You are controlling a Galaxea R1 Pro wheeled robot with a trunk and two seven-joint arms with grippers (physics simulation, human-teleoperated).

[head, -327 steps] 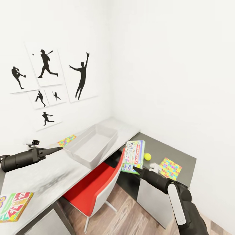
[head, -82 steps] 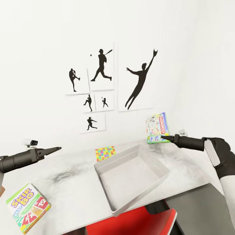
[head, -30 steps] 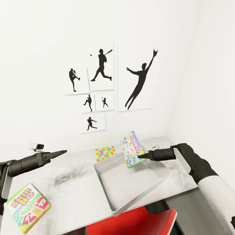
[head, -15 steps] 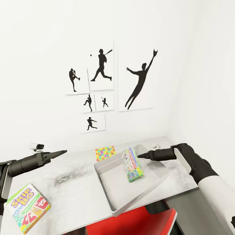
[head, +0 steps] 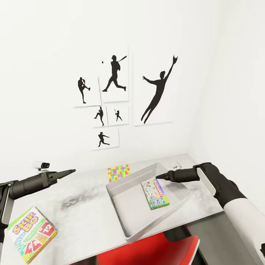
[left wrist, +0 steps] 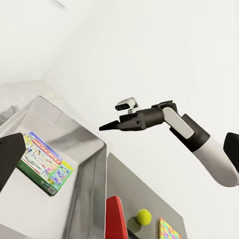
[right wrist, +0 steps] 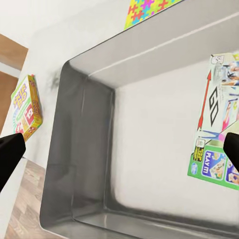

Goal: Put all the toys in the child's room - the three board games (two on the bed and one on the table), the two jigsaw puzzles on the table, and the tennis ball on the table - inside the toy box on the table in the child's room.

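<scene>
Bin at table centre, green game flat inside at its 3 o'clock, my right gripper spread empty just above; left gripper spread open at 9 o'clock, Skip-Bo at 7, next by my judgement.

We see the toy box as smooth greyish plastic with a soft sheen, its inner walls faintly reflective. The green-edged board game in it and the Skip-Bo box look like glossy printed card. The table top is matt light grey, mottled darker. The jigsaw puzzle appears flat and matt. Both arms wear matt black casing, the right gripper included. We note a red, smooth chair.
</scene>
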